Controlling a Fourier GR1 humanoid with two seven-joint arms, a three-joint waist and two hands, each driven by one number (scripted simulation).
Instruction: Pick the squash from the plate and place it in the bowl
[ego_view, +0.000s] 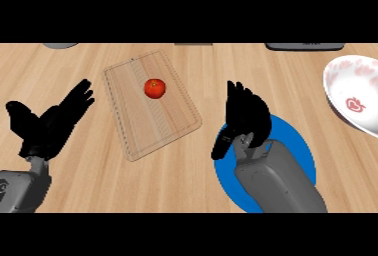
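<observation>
The wooden counter (184, 185) has a few things on it. In the middle lies a see-through cutting board (151, 105), turned a bit sideways. A small red tomato (154, 88) sits on the upper part of the board.

Down at the right there is a blue plate (299, 145). The right hand (245, 120) is over the far side of that plate, and its grey forearm (277, 182) covers much of the middle of it. The hand's fingers point away toward the top of the counter and are close together, and the thumb hangs down on the left side. I cannot tell if the hand is holding anything under it. I cannot see the squash anywhere; the hand and arm hide most of the plate, so it may be under there, but I cannot tell.

At the right edge is a white bowl (354, 95) with red patterns on it. It is only partly in view. It is off to the right of the plate, not touching it.

The left hand (52, 122) is at the left side, over bare wood, well apart from the board's things. Its fingers are straight and spread a little, pointing up and to the right, and it holds nothing.

At the top edge, 3 grey things peek in.
</observation>
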